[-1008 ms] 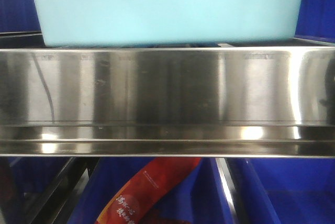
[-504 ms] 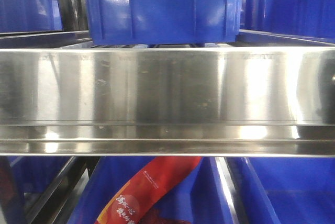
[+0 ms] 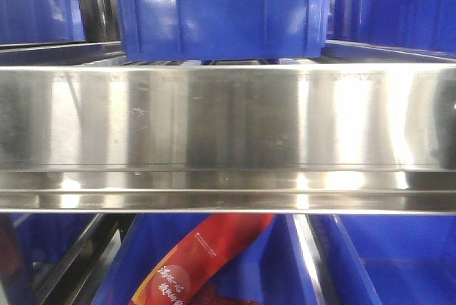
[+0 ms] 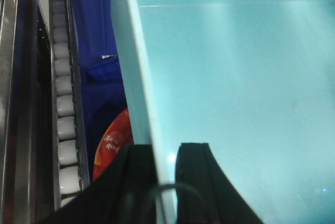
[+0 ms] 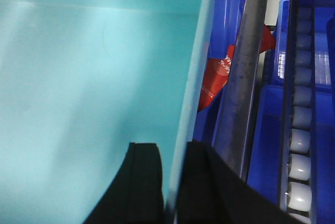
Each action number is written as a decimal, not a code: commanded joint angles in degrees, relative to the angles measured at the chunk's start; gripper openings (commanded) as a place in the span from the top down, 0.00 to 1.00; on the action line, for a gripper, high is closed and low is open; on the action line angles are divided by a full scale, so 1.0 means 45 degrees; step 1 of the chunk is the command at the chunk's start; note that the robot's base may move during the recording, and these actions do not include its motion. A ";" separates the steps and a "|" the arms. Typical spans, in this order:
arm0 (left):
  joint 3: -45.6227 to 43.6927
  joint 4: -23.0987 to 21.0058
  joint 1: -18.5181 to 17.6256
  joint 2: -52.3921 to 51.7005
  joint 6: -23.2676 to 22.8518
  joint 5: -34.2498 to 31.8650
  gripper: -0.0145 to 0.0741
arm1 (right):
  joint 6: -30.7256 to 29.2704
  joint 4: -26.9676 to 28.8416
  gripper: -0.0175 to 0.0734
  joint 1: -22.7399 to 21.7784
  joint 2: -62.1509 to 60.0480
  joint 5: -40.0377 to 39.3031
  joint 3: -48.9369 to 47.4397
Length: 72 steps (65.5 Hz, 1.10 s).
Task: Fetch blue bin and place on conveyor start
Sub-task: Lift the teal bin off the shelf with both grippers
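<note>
Up close, the blue bin [image 4: 235, 103] fills both wrist views with its pale turquoise inside, its open side turned toward the cameras. One rim runs away from each wrist toward a faint seam where the far wall begins. Which of its axes is the longer cannot be told from so near. The left gripper [image 4: 165, 182] reaches in from the bottom of its frame and is clamped on the bin's left wall, with one black jaw outside the thin rim and one inside. The right gripper [image 5: 171, 187] mirrors it on the opposite wall [image 5: 78, 103], closed on the rim in the same way, so the bin is held between the two arms. Just beyond the left wall lie a roller track [image 4: 65, 124], a dark blue bin [image 4: 94, 77] and a red packet [image 4: 111, 141]. Beyond the right wall stand a steel post [image 5: 243, 77] and another line of rollers [image 5: 301, 130]. The front camera faces a shiny steel rail [image 3: 228, 127], with dark blue bins above it and the red packet below.
</note>
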 commanded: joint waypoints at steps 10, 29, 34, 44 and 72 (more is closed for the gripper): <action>-0.0101 0.0729 -0.0010 -0.0179 0.0221 -0.1331 0.96 | -0.0334 -0.0725 0.97 -0.0151 -0.0136 -0.0284 -0.0125; -0.0101 0.0741 -0.0010 -0.0179 0.0221 -0.3205 0.96 | -0.0334 -0.0725 0.97 -0.0151 -0.0136 -0.0284 -0.0125; -0.0101 0.0741 -0.0010 -0.0179 0.0221 -0.3606 0.96 | -0.0334 -0.0725 0.97 -0.0151 -0.0136 -0.0284 -0.0125; -0.0101 0.0741 -0.0010 -0.0179 0.0221 -0.4439 0.96 | -0.0334 -0.0725 0.97 -0.0151 -0.0136 -0.0284 -0.0125; -0.0101 0.0831 -0.0010 -0.0179 0.0221 -0.5313 0.96 | -0.0334 -0.0725 0.97 -0.0151 -0.0136 -0.0284 -0.0125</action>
